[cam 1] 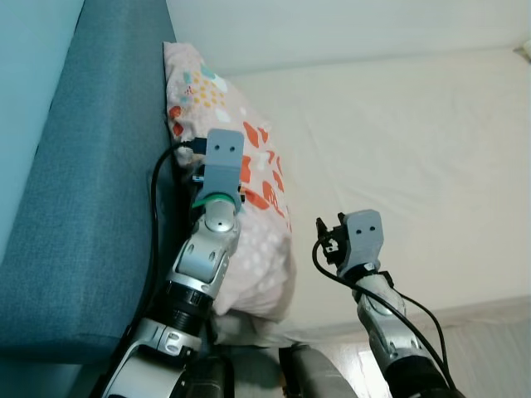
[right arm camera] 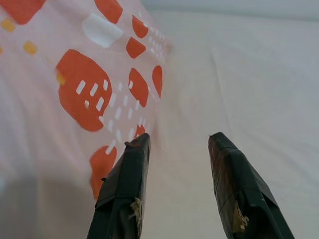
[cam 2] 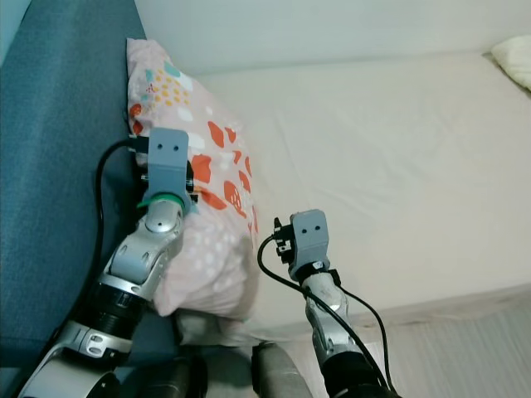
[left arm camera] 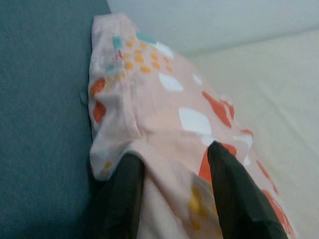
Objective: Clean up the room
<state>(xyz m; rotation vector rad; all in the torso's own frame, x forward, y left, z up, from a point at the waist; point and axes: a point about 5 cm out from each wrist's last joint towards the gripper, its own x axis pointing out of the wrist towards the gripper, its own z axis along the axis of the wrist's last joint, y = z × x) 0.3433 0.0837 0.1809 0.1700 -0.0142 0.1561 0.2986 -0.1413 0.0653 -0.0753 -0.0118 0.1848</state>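
A pink pillow (cam 1: pixel 270 249) with orange, teal and white patches lies on the cream bed (cam 1: pixel 398 149), along the blue headboard (cam 1: pixel 91 207). My left gripper (left arm camera: pixel 172 152) is down on the pillow (left arm camera: pixel 164 99) at its edge by the headboard. It is open, its two black fingers pressed into the fabric with a fold bulging between them. My right gripper (right arm camera: pixel 179 139) hangs open just above the sheet, close beside the pillow's (right arm camera: pixel 75 99) long edge, with nothing between its fingers. In the eye views the left wrist housing covers its fingers.
The padded blue headboard runs along the left. A pale wall (cam 1: pixel 332 25) borders the bed's far side. A corner of a second, cream pillow (cam 2: pixel 514 58) lies at the far right. The mattress edge and striped floor (cam 2: pixel 465 348) are at the near right.
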